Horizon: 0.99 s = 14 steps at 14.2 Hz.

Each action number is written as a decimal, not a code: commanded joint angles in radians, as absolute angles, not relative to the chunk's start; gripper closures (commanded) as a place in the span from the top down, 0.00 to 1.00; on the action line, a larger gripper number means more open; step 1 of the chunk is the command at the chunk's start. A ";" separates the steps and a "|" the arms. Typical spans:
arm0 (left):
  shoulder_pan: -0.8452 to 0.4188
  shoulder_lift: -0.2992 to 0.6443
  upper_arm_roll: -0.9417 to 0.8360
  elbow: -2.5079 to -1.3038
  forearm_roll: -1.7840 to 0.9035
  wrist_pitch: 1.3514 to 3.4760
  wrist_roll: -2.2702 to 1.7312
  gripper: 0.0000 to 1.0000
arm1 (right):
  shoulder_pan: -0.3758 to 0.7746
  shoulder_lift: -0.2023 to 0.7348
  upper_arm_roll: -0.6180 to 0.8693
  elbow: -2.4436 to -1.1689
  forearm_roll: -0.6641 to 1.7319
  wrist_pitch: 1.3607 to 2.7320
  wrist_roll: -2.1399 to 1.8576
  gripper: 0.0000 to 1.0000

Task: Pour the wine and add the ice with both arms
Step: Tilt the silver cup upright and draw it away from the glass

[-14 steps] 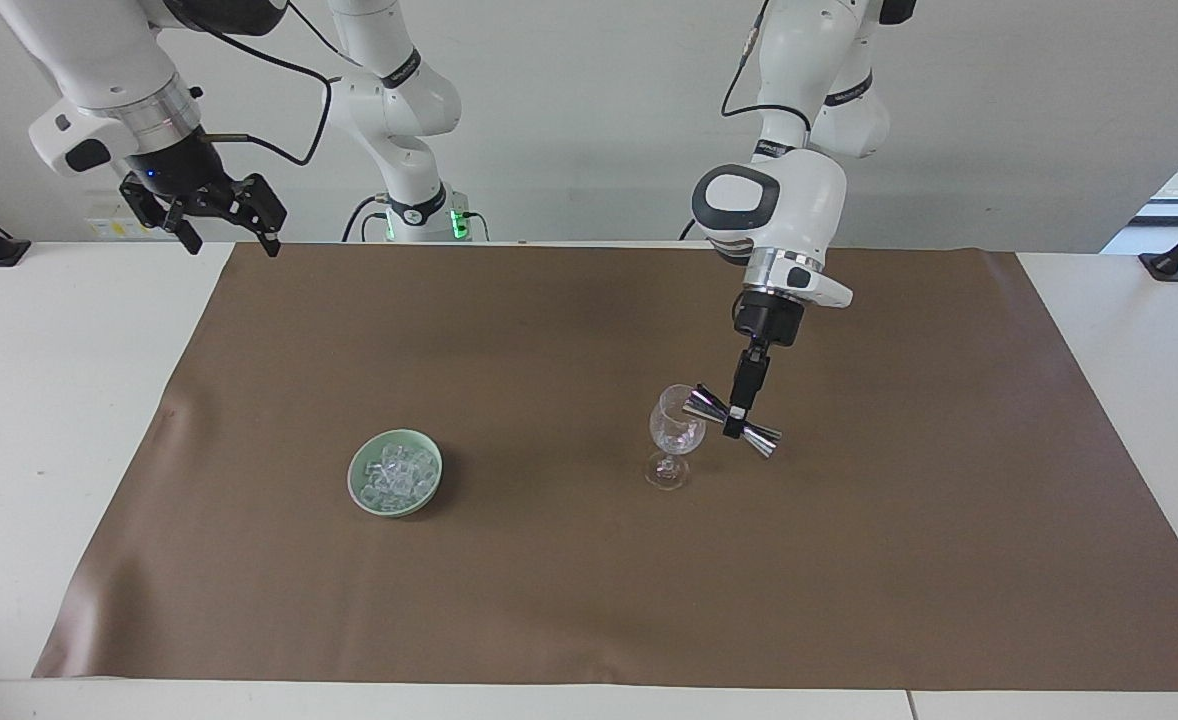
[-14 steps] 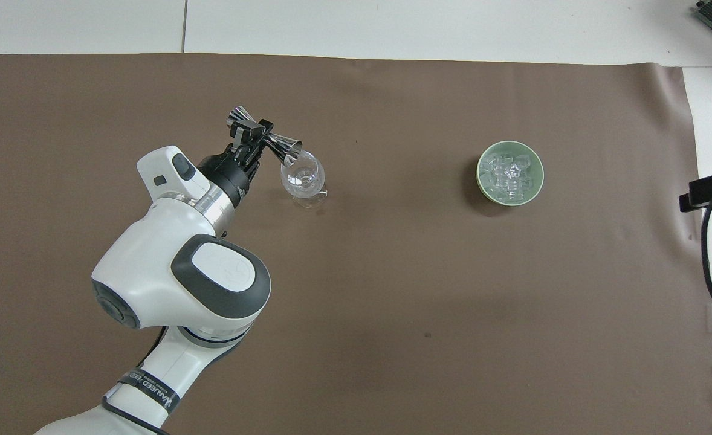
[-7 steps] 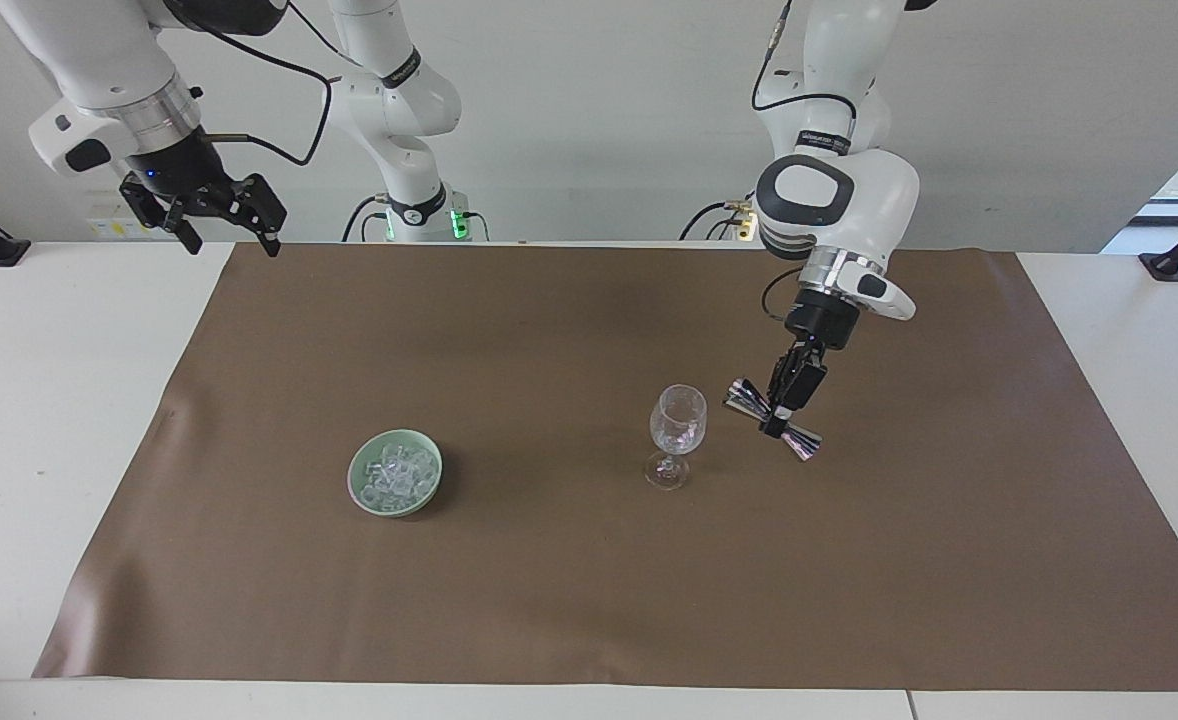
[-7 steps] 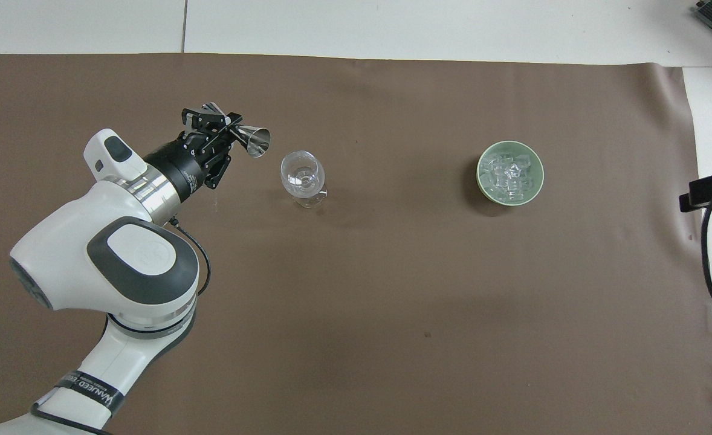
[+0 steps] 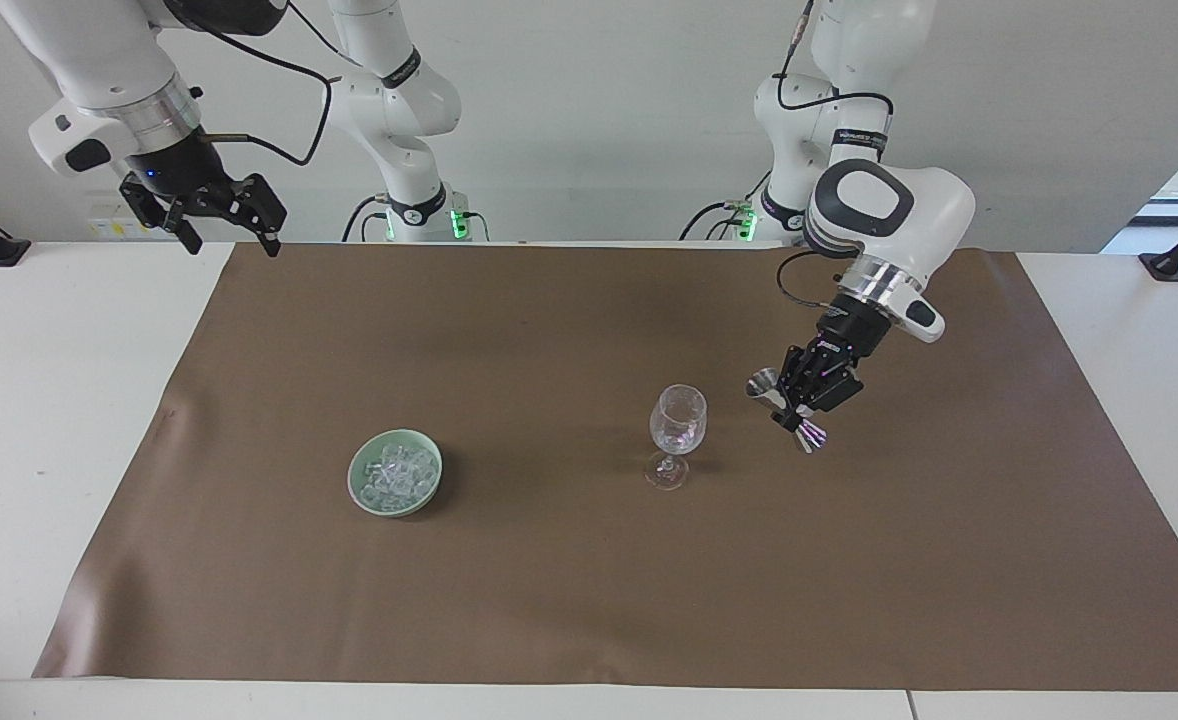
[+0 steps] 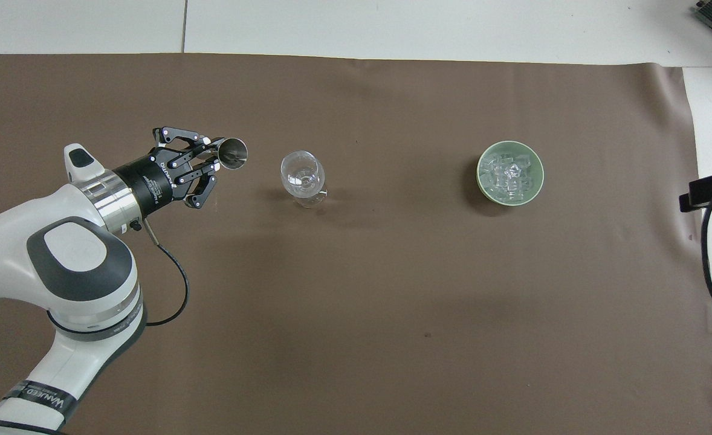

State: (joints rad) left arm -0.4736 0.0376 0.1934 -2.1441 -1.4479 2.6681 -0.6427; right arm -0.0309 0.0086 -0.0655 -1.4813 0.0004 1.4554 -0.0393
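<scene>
A white table [image 5: 69, 420] stands before a pale wall, and a brown mat [image 5: 569, 580] covers most of its top. On the mat, toward the right arm's end of the table, sits a pale green bowl [image 5: 357, 492] [image 6: 483, 184] filled with the ice [image 5: 396, 472] [image 6: 509, 173], a heap of small clear cubes that stays inside the rim and touches no gripper. Beside the bowl, toward the left arm's end and well apart from it, a clear stemmed glass [image 5: 676, 432] [image 6: 301, 176] stands upright on its foot. Just beside the glass, on the side toward the left arm's end, the left gripper [image 5: 801, 402] [image 6: 212, 162] hangs in the air over bare mat, its fingers clenched on the waist of a shiny double-ended metal jigger [image 5: 787, 411] [image 6: 233, 152]. The jigger is tilted, one cup turned up toward the glass and the other pointing down toward the mat; it is clear of the glass and not touching it. In the overhead view the upper cup's open mouth faces the camera. The left arm [image 5: 879, 215] [image 6: 72, 272] slopes down to it from its base. The ice lies well apart from these fingers, with the glass between. The right gripper [image 5: 225, 222] waits high above the middle of the mat's edge at the right arm's end, its fingers spread wide with nothing in them, well apart from the ice bowl, which lies farther from the robots.
</scene>
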 commanded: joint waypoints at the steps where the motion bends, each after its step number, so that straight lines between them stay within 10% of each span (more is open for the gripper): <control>1: -0.404 0.003 0.189 -2.195 -1.443 2.554 -0.751 0.00 | -0.031 0.002 -0.064 -1.486 -0.002 1.463 -0.021 1.00; 14: -0.097 0.103 0.189 -2.211 -1.335 2.159 -0.896 0.00 | -0.041 0.002 -0.068 -1.486 -0.003 1.462 -0.021 1.00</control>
